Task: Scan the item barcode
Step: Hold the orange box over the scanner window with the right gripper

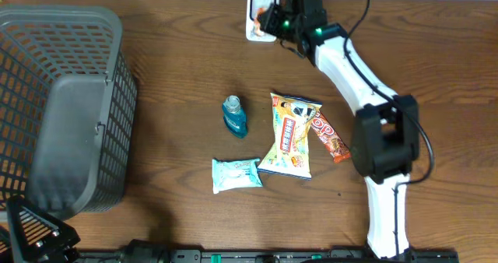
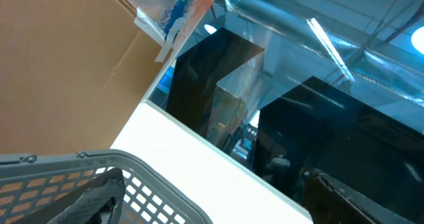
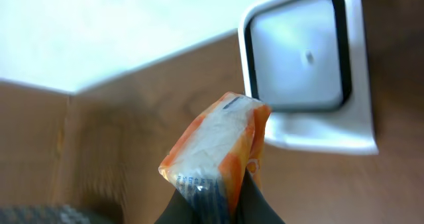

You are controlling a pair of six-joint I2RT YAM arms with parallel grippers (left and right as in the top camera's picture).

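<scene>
- Wood-grain table [image 1: 179,76] lies open behind your right claw [image 3: 218,207]; ahead of it the far table edge is close, so room there is short.
- Your right claw is clamped on the lower end of an orange-and-white packet [image 3: 215,148]; the packet stands tilted just in front of the scanner [image 3: 298,52]; you cannot tell whether the two touch.
- Print near the pinched end is too blurred to read.
- Your left claw [image 1: 35,236] is cut off at the frame corner, well apart from the right one, beside the basket [image 1: 62,14]; it stands open.
- Scanner is white plastic, a rounded square with a pale, black-rimmed window; the packet is glossy crinkled film; the basket is grey plastic lattice.
- Well behind the right claw lie a blue bottle [image 1: 234,115], a yellow snack bag [image 1: 289,135], a red-orange bar [image 1: 329,137] and a white tissue pack [image 1: 236,174].
</scene>
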